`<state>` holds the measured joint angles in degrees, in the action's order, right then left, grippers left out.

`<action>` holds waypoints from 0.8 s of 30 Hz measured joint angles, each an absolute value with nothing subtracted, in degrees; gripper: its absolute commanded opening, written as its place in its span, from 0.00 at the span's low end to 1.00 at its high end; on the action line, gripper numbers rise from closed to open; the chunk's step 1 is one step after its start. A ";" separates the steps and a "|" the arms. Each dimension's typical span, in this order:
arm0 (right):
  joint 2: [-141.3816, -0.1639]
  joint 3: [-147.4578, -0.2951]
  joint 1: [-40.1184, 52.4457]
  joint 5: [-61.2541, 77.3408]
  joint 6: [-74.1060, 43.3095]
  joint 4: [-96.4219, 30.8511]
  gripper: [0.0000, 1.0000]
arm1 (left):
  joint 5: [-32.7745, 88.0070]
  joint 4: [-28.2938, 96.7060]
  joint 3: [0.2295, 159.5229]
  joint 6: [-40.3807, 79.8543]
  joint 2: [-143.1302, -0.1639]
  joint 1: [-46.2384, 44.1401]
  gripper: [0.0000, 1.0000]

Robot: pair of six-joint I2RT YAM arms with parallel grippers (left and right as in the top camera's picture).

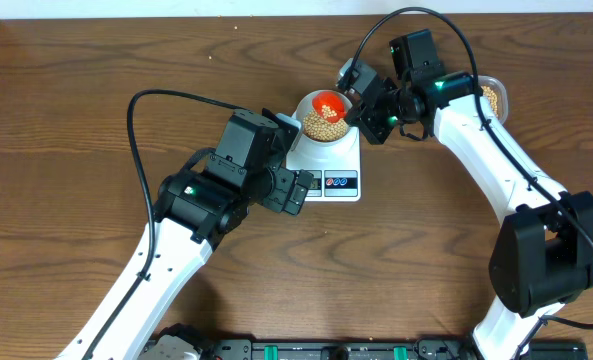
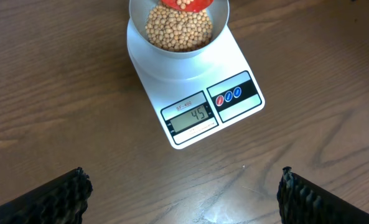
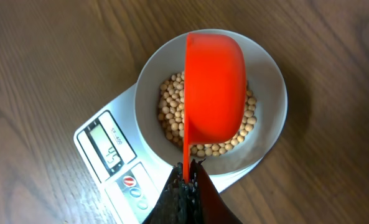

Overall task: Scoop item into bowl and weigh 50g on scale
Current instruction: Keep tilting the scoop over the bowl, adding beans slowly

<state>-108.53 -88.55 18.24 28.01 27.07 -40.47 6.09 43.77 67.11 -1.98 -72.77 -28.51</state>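
Observation:
The white scale (image 1: 326, 172) sits mid-table with its display (image 2: 193, 116) reading 45. On it stands the white bowl (image 1: 308, 110), partly filled with tan beans (image 2: 178, 30). My right gripper (image 3: 188, 169) is shut on the thin handle of an orange scoop (image 3: 214, 93). The scoop is held tilted over the bowl (image 3: 275, 93), and a few beans show in the scoop (image 1: 328, 104). My left gripper (image 2: 183, 177) hovers wide open over bare wood just in front of the scale (image 2: 172, 74), with nothing between its fingers.
A clear tub (image 1: 494, 97) holding more beans stands at the back right, partly hidden behind the right arm. The left gripper (image 1: 294, 190) sits against the scale's front left corner in the overhead view. Brown wooden table lies all around.

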 measured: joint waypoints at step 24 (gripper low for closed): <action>-108.53 -88.55 17.32 30.22 19.81 -40.88 0.01 | 6.09 43.77 67.11 -1.98 -72.77 -28.51 0.98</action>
<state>-108.53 -88.55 17.32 30.22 19.81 -40.88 6.09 43.77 67.11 -1.98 -72.77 -28.51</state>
